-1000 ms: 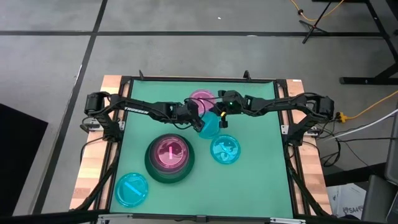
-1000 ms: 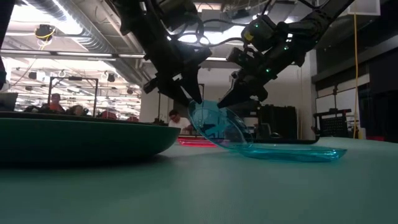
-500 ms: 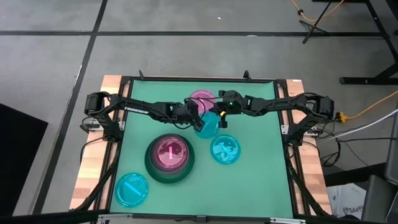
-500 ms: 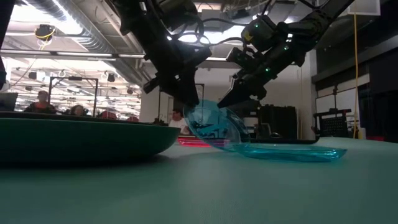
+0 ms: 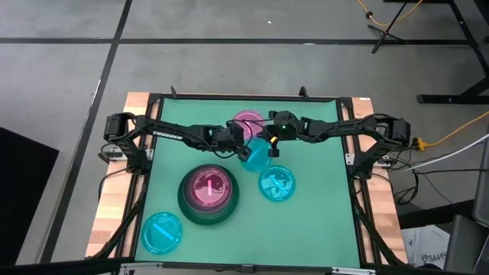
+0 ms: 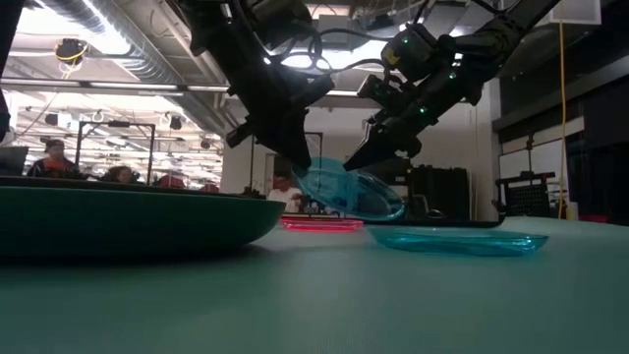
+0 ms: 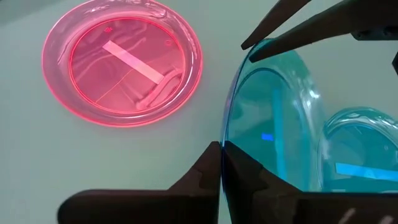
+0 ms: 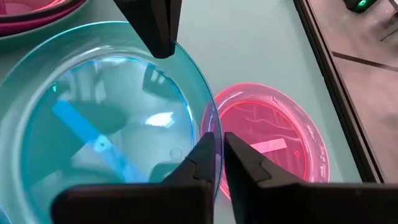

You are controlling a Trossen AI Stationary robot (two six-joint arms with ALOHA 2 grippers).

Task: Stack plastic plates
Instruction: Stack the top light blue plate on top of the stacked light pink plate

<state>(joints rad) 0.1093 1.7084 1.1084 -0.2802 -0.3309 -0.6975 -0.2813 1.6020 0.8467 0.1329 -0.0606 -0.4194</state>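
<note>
A small translucent cyan plate (image 5: 257, 154) hangs between my two grippers near the table's middle, and both are shut on its rim. My left gripper (image 5: 244, 150) is on its left side, my right gripper (image 5: 271, 145) on its right. The plate shows tilted in the low view (image 6: 346, 189), clear of the table. A small pink plate (image 5: 247, 122) lies flat just behind it. Another cyan plate (image 5: 276, 183) lies flat in front of it. A medium pink plate (image 5: 208, 187) sits in the large dark green plate (image 5: 186, 205). My left gripper pinches the cyan plate's rim (image 7: 225, 132) between its two fingers, on the plate's left side. The fingers slant down from the table's left. The plate is lifted clear and tilted. My right gripper pinches the cyan plate's rim (image 8: 211, 121) between its two fingers, on the side opposite my left gripper. The fingers slant down from the table's right. The plate hangs tilted between the two holds, off the table.
A third cyan plate (image 5: 162, 233) lies at the near left corner. The green mat (image 5: 321, 221) has bare room at its right and far left. The table's frame rails (image 5: 359, 191) run along both sides.
The cyan plate stood steeply with its lower edge down on the table. Its lower edge has come up, and the plate now hangs clear and closer to level. My left gripper has closed on its rim and my right has kept its hold, both nearly in place.
</note>
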